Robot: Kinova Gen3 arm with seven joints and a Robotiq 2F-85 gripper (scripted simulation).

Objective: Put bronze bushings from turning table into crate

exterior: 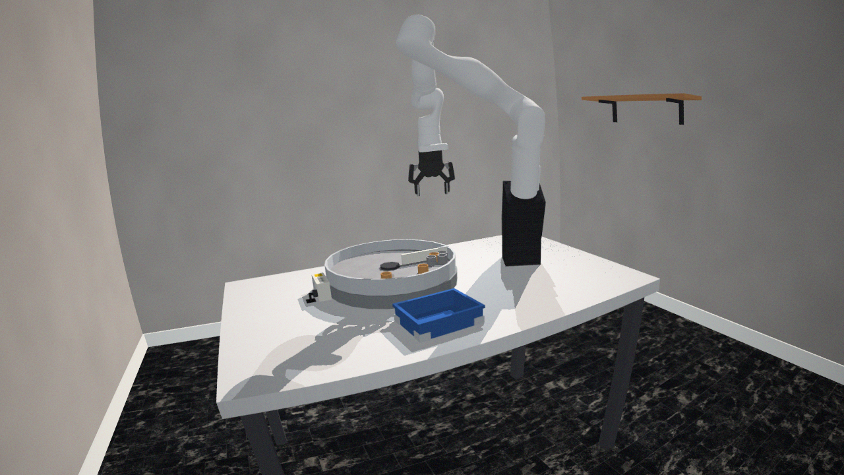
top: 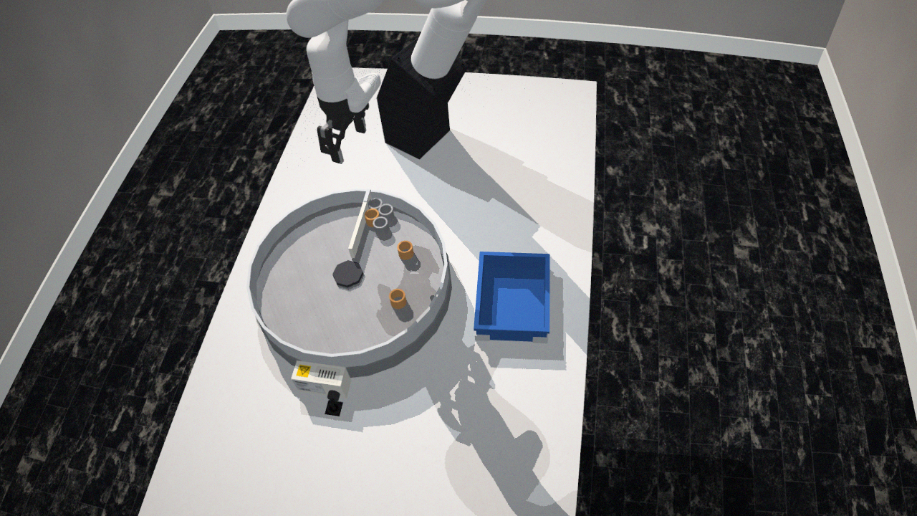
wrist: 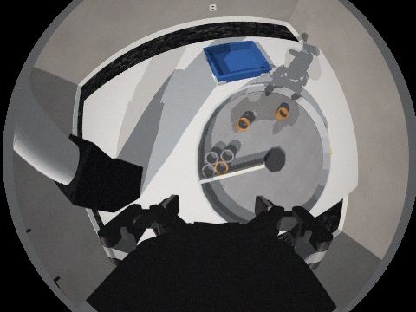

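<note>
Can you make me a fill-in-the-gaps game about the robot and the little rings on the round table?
1. The number of bronze bushings on the turning table is ____.
2. The colour of the crate is ____.
3. The gripper hangs above the table with its jaws ____.
4. The steel bushings sit clustered beside the white ____.

Missing words: three; blue; open; bar

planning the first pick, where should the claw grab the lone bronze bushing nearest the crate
Come straight down on the bronze bushing: it stands upright with its bore up and free space around it. Close the open claw across its outer wall.
</note>
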